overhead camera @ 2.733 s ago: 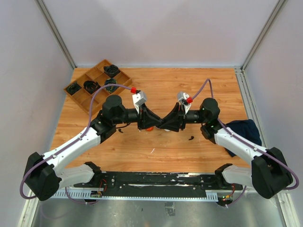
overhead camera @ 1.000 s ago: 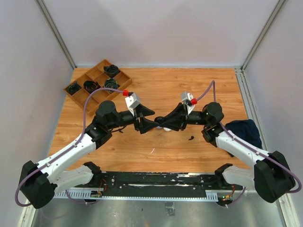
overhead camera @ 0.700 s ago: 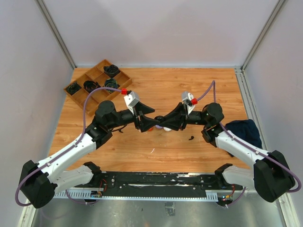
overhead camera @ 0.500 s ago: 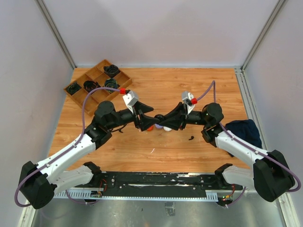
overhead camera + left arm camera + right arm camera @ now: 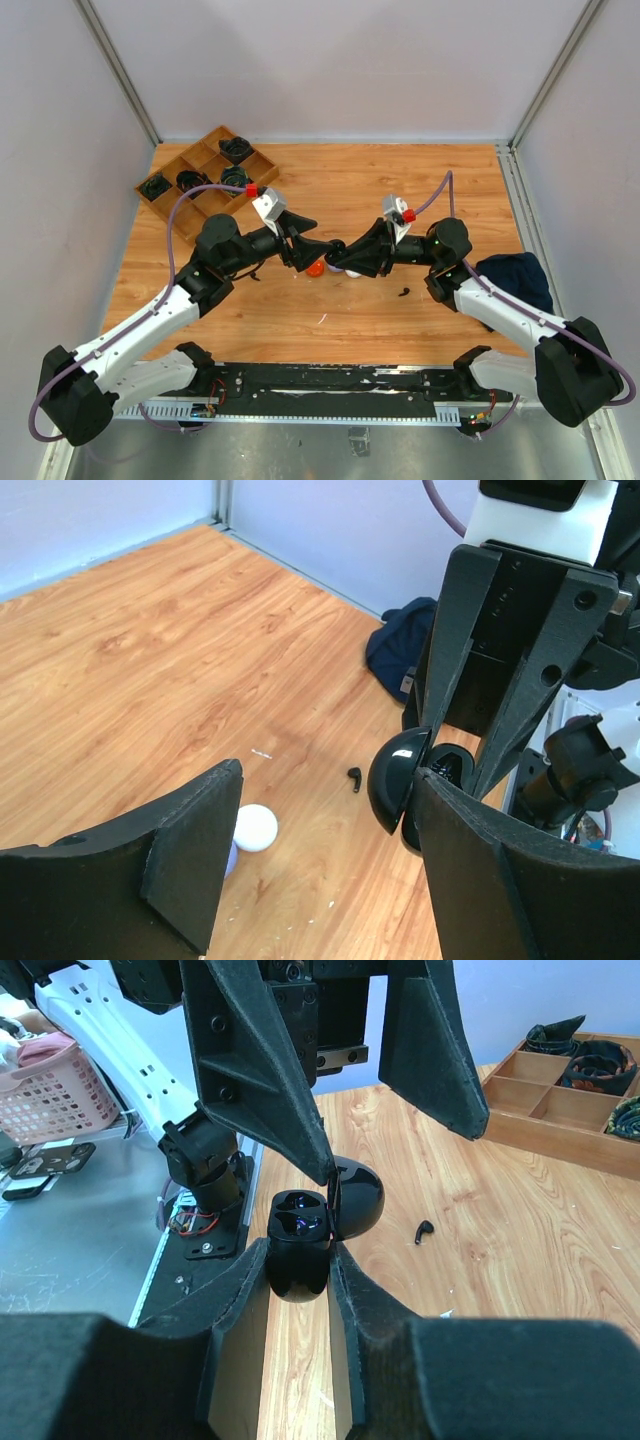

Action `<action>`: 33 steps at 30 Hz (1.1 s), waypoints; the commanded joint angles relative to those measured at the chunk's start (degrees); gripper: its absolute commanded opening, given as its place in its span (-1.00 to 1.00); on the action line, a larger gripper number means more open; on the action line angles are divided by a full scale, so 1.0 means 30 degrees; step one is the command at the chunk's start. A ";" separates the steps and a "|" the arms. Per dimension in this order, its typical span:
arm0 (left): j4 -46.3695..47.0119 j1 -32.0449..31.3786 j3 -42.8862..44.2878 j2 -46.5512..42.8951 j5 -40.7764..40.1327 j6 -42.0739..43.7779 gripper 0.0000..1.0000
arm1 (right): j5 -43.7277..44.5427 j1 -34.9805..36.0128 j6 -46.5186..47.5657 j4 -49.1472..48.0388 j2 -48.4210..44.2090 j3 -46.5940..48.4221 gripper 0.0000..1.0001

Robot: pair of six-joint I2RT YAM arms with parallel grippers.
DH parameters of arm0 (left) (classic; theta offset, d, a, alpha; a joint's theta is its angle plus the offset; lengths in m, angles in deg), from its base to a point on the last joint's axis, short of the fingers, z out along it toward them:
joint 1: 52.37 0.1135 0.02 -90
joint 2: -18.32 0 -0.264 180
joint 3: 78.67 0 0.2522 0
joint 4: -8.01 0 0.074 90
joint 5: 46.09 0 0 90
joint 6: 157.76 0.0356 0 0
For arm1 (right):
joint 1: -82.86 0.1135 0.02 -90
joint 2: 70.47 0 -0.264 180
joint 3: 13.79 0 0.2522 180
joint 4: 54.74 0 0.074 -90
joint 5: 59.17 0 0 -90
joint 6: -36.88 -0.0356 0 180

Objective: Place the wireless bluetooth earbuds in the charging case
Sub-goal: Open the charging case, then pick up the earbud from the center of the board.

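Observation:
My right gripper (image 5: 298,1258) is shut on a black charging case (image 5: 300,1235), held above the table with its lid (image 5: 355,1198) swung open and both sockets showing. In the top view the right gripper (image 5: 338,260) meets my left gripper (image 5: 312,250) at mid-table. The left gripper (image 5: 325,790) is open, with the case's lid (image 5: 395,780) just beyond its right finger and nothing between the jaws. One black earbud (image 5: 354,779) (image 5: 403,291) lies on the wood right of the case. Another black earbud (image 5: 424,1231) (image 5: 257,273) lies to its left.
A white round case (image 5: 255,828) and a pale purple one (image 5: 231,858) lie under the right gripper, an orange case (image 5: 315,267) beside them. A wooden tray (image 5: 195,212) of rolled-up cloths sits back left. A navy cloth (image 5: 515,280) lies at the right edge.
My left gripper has drawn back to the left, away from the case, and its jaws stand much wider. The orange case now shows beneath. The right arm has held still.

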 commanded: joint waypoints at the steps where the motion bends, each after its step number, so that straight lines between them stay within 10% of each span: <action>1: -0.0048 0.0150 0.0377 -0.0447 -0.0377 0.0081 0.49 | -0.0158 0.0266 0.0509 -0.0685 -0.0085 -0.0314 -0.99; 33: -1.2317 0.0706 -0.1434 0.0327 -1.3529 -0.7726 0.58 | 0.1854 0.0858 0.9613 -0.3109 0.0155 -0.3987 -0.76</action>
